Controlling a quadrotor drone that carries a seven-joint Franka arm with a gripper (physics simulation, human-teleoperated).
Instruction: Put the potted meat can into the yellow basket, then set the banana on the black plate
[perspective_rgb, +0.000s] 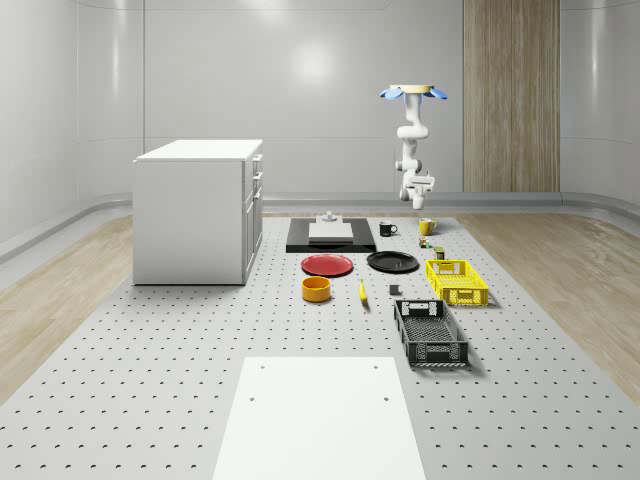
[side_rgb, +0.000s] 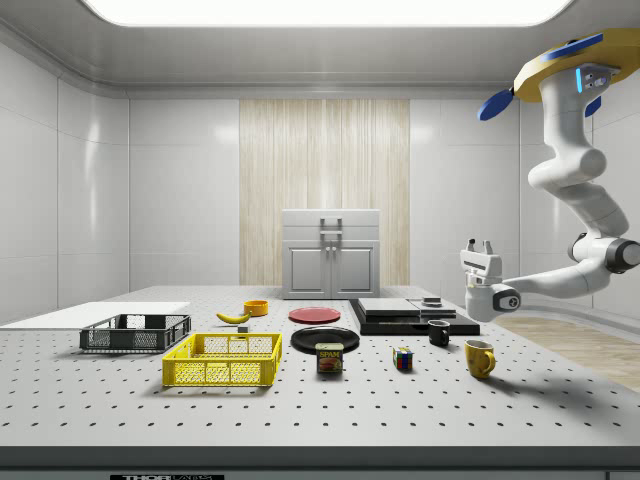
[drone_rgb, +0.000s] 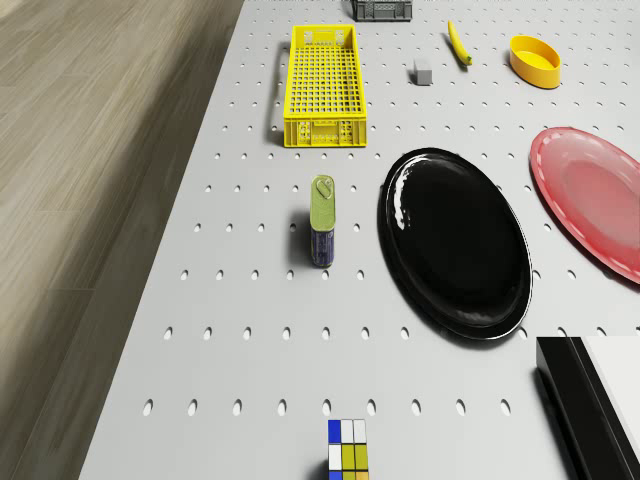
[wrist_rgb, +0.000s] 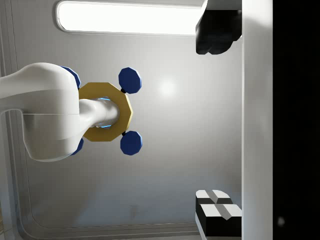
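Gripper (side_rgb: 482, 246), fingers spread and pointing up, hovers beyond the potted meat can (side_rgb: 329, 358); it should flip down first.

Pale-walled room with a perforated work table

Smooth grey-white walls (perspective_rgb: 300, 90) are broken by a wood-slat panel (perspective_rgb: 510, 95) behind the pincer. A wood-plank floor (perspective_rgb: 50, 300) is seen around the perforated table (perspective_rgb: 150, 380). A white cabinet (perspective_rgb: 195, 210) stands well apart from the pincer, and a long ceiling light (side_rgb: 320, 10) is set overhead.
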